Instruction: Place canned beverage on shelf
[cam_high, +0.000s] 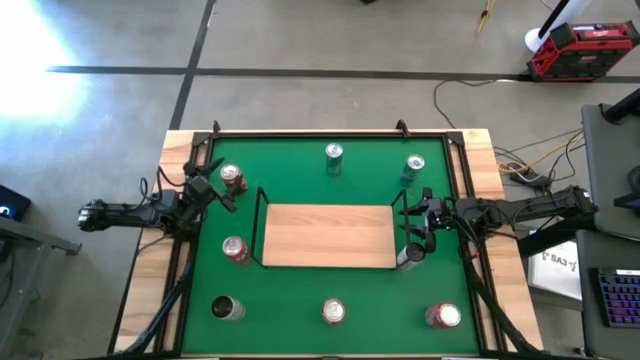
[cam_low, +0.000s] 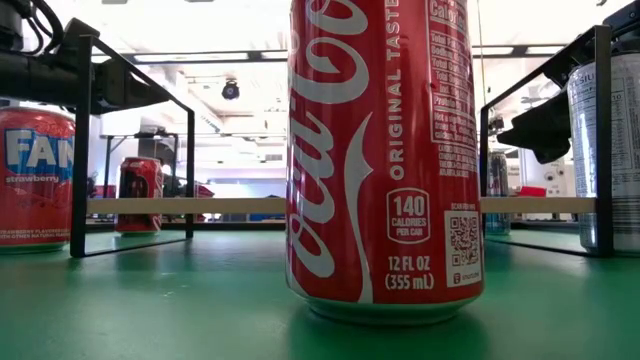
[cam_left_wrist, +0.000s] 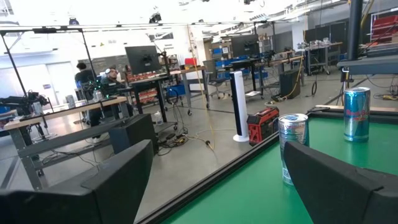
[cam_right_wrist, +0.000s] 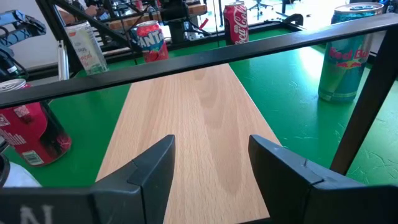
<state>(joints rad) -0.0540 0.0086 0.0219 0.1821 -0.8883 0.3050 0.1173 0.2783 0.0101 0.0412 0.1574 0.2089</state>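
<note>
Overhead layout of the workspace. The shelf (cam_high: 325, 236), a light-wood board in a black wire frame, lies at the centre of the green mat (cam_high: 300, 170). The right gripper (cam_high: 409, 226) hangs at the shelf's right end, pointing along the board, its fingers narrowly apart and holding nothing. A silver can (cam_high: 410, 258) stands upright on the mat just beside the shelf's lower-right corner, below that gripper in the frame. The left gripper (cam_high: 222, 191), at centre left, has its fingers spread wide and empty, next to a red can (cam_high: 232, 178).
</note>
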